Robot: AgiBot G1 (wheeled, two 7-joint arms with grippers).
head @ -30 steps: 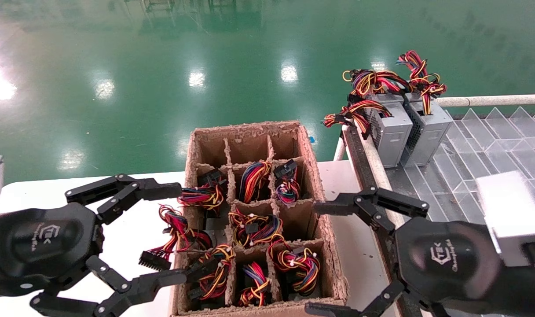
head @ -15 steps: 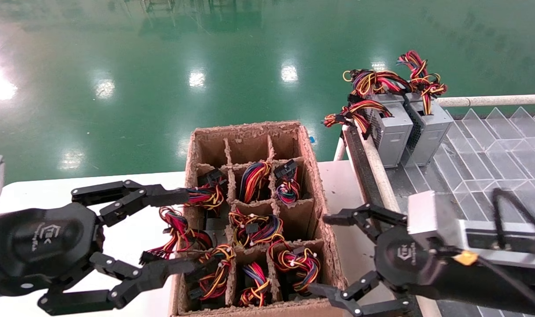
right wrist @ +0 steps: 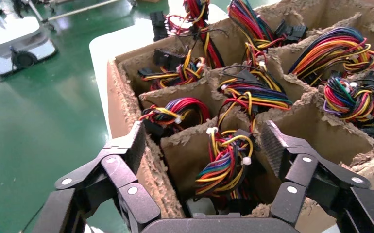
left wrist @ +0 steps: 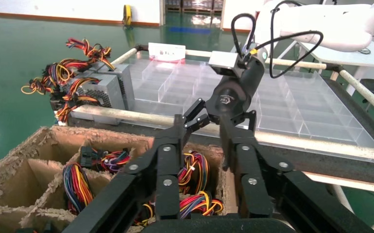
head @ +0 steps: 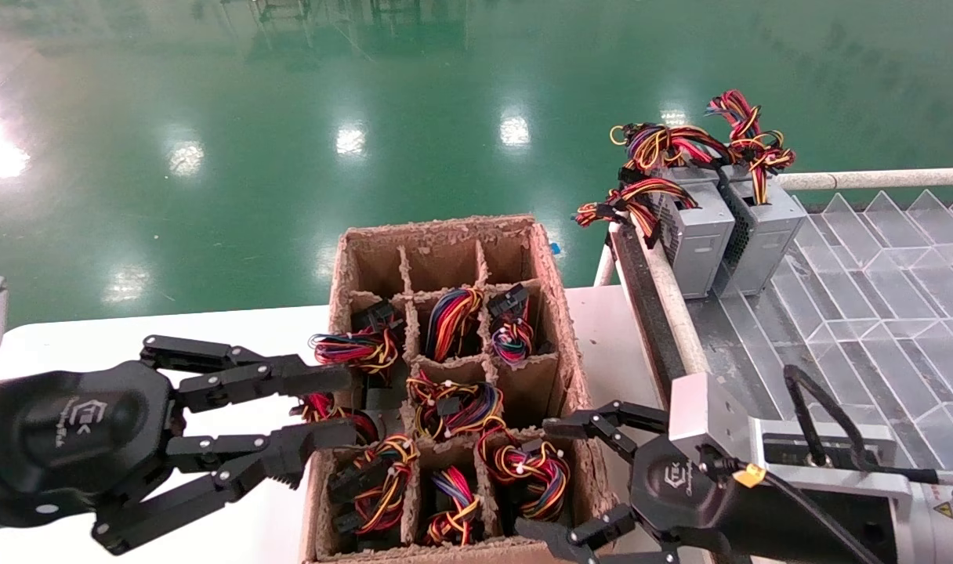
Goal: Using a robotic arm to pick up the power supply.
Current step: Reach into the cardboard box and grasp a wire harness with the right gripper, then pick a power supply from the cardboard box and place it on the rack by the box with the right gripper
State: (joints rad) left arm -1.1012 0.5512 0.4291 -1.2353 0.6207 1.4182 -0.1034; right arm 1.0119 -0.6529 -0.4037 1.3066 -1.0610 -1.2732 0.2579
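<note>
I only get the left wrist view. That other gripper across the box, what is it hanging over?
Observer: The right gripper is open, fingers spread either side of the wires of a power supply in the cardboard box's near-right corner compartment.
Operator: And the gripper on my camera?
Observer: The left gripper is closing at the box's left wall, a red wire bundle below its fingers.
Operator: Anything lifted?
Observer: No, neither gripper holds anything.
</note>
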